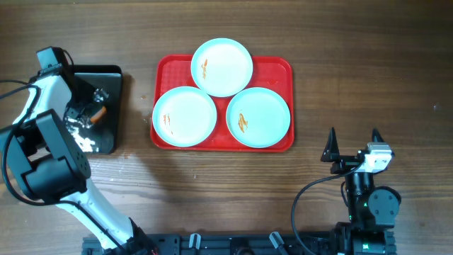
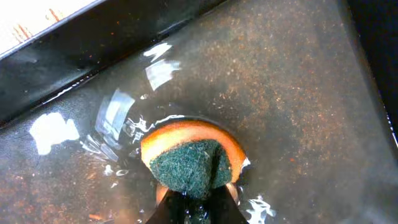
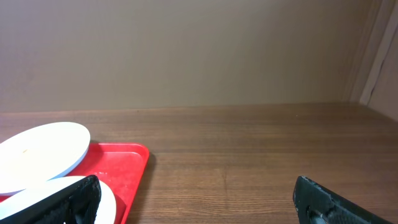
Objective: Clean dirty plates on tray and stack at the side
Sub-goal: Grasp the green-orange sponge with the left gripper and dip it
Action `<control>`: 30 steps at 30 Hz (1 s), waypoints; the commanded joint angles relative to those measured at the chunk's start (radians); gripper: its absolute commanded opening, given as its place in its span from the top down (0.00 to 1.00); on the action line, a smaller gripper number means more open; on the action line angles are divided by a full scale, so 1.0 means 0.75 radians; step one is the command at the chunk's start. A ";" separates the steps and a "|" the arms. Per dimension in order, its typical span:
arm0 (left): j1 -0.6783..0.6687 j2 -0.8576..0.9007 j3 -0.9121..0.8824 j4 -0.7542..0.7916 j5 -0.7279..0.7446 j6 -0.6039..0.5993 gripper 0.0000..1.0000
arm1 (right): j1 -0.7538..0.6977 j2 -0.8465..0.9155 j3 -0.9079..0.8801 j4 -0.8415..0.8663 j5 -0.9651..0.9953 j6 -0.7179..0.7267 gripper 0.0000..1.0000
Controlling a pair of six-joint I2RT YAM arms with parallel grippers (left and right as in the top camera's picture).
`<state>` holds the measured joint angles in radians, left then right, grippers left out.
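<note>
From above, the red tray [image 1: 278, 69] sits mid-table and holds all three plates. The far plate [image 1: 221, 66] hangs over the tray's far rim. The left plate [image 1: 185, 116] reaches over its left rim, and the right plate [image 1: 258, 117] lies inside near the right rim. The plates sit just beside one another, and each has a small orange smear. Well to the left is a black tray [image 1: 112, 78] with the left arm reaching down into it. The left gripper [image 1: 90, 113] is there, with a bit of orange showing at its tip. The right gripper [image 1: 352, 144] hangs over the bare wooden table [image 1: 368, 64], near and to the right of the red tray, with its fingers spread wide and nothing between them.

The left wrist view shows the black tray's floor covered in water [image 2: 118, 118], with glints of light and orange specks on it. The left gripper's dark fingers are clamped on a sponge [image 2: 189, 158], green scouring side up with an orange body beneath, and its tip rests in the water.

In the right wrist view, the parted fingers frame open table. At the left, two plates rest on the red tray's corner. One is farther off, and the nearer one is partly hidden behind the left finger [image 3: 68, 202].
</note>
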<state>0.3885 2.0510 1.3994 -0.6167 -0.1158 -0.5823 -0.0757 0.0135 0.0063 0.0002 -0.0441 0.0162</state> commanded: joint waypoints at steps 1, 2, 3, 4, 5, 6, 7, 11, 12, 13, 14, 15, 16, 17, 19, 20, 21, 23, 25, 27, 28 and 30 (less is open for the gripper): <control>0.003 0.002 -0.006 -0.006 -0.021 -0.002 0.94 | -0.009 -0.008 -0.002 0.004 0.009 -0.018 0.00; 0.003 0.000 -0.006 -0.009 -0.021 -0.002 0.64 | -0.009 -0.008 -0.002 0.004 0.009 -0.018 0.00; 0.004 0.000 -0.006 -0.008 -0.022 -0.002 0.00 | -0.009 -0.008 -0.002 0.004 0.009 -0.018 0.00; 0.007 0.001 -0.006 0.005 -0.023 0.003 0.00 | -0.009 -0.008 -0.002 0.004 0.009 -0.018 0.00; 0.017 0.001 -0.006 0.011 -0.023 0.003 0.00 | -0.009 -0.008 -0.002 0.004 0.009 -0.018 0.00; 0.027 0.001 -0.006 0.016 -0.023 0.003 0.00 | -0.009 -0.008 -0.002 0.004 0.009 -0.018 0.00; 0.039 0.001 -0.006 0.027 -0.023 0.003 0.00 | -0.009 -0.008 -0.002 0.004 0.009 -0.018 0.00; 0.055 0.001 -0.006 0.068 -0.022 0.003 0.12 | -0.009 -0.008 -0.002 0.004 0.009 -0.018 0.00; 0.054 0.001 -0.006 0.076 -0.022 0.003 0.27 | -0.009 -0.008 -0.002 0.004 0.009 -0.018 0.00; 0.053 0.001 -0.006 0.082 -0.004 0.003 0.51 | -0.009 -0.008 -0.002 0.004 0.009 -0.018 0.00; 0.053 0.001 -0.006 0.083 0.004 0.003 0.71 | -0.009 -0.008 -0.002 0.004 0.009 -0.018 0.00; 0.053 0.001 -0.006 0.082 0.004 0.003 0.91 | -0.009 -0.008 -0.002 0.004 0.009 -0.018 0.00; 0.053 0.001 -0.006 0.079 0.004 0.004 0.96 | -0.009 -0.008 -0.002 0.004 0.009 -0.018 0.00; 0.053 0.001 -0.006 0.072 0.004 0.003 0.96 | -0.009 -0.008 -0.002 0.004 0.009 -0.018 0.00; 0.053 0.000 -0.006 0.063 0.030 0.003 0.96 | -0.009 -0.008 -0.002 0.004 0.009 -0.018 0.00; 0.053 -0.010 -0.006 0.052 0.070 0.002 0.96 | -0.009 -0.008 -0.002 0.004 0.009 -0.018 0.00; 0.055 -0.036 -0.006 0.039 0.132 0.003 0.87 | -0.009 -0.008 -0.002 0.004 0.009 -0.018 0.00; 0.055 -0.083 -0.006 0.006 0.189 0.002 0.00 | -0.009 -0.008 -0.002 0.004 0.009 -0.018 0.00; 0.054 -0.117 -0.006 -0.077 0.236 0.002 0.00 | -0.009 -0.008 -0.002 0.004 0.009 -0.018 0.00; 0.052 -0.110 -0.009 -0.163 0.264 0.002 0.00 | -0.009 -0.008 -0.002 0.004 0.009 -0.018 0.00; 0.048 -0.104 -0.021 -0.187 0.263 0.002 0.00 | -0.009 -0.008 -0.002 0.004 0.009 -0.018 0.00; 0.035 -0.099 -0.067 -0.172 0.263 0.001 0.00 | -0.009 -0.008 -0.002 0.004 0.009 -0.018 0.00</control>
<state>0.4267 1.9858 1.3941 -0.7506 0.0555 -0.5823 -0.0757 0.0135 0.0063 0.0006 -0.0437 0.0158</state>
